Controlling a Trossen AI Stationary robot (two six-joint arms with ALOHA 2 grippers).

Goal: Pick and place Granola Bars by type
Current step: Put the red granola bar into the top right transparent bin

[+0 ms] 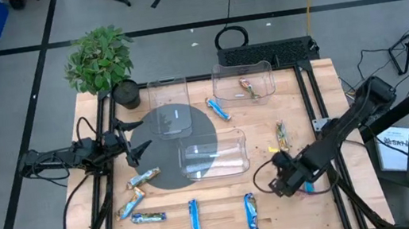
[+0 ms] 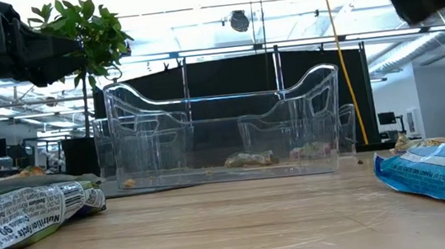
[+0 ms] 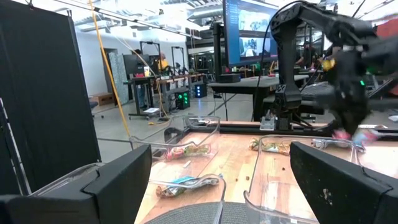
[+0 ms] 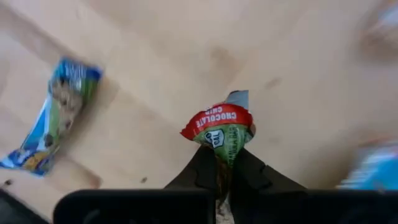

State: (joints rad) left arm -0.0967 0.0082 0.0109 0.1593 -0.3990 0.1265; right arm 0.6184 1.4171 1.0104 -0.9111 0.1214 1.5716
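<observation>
Right gripper (image 4: 222, 163) clamped tight on reddish-green bar (image 4: 221, 132), pinching one wrapper end, rest dangling above table (image 1: 282, 212) at near right side. Guessing end grip makes drop into clear bin (image 1: 244, 82) with matching bar (image 1: 248, 88) easier. Left gripper (image 1: 130, 146) parked over grey disc (image 1: 164, 156), fingers spread wide, nothing in them, probably waiting. Blue bars (image 1: 194, 217) lie along front edge, unsorted.
</observation>
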